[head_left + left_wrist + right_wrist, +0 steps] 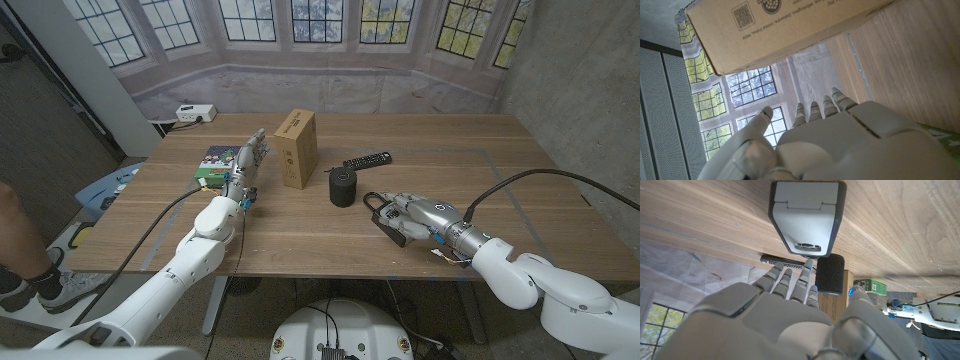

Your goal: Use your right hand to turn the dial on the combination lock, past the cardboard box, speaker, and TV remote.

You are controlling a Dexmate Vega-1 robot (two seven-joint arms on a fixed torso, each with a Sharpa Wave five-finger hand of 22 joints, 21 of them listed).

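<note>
The combination lock (379,213) is a dark padlock lying on the table in front of the black speaker (343,187). In the right wrist view the lock (806,217) shows a grey face with its dial slot toward my fingertips (808,265). My right hand (415,216) lies right beside it, fingers stretched to its dial end, holding nothing; whether they touch it I cannot tell. Beyond stand the cardboard box (297,148) and the TV remote (367,159). My left hand (248,160) is raised beside the box, fingers apart and empty.
A green packet (214,166) lies left of my left hand. A white power strip (195,114) sits at the table's far left corner. A person's leg (22,240) shows at the left edge. Bare wood (500,160) spreads to the right of the remote.
</note>
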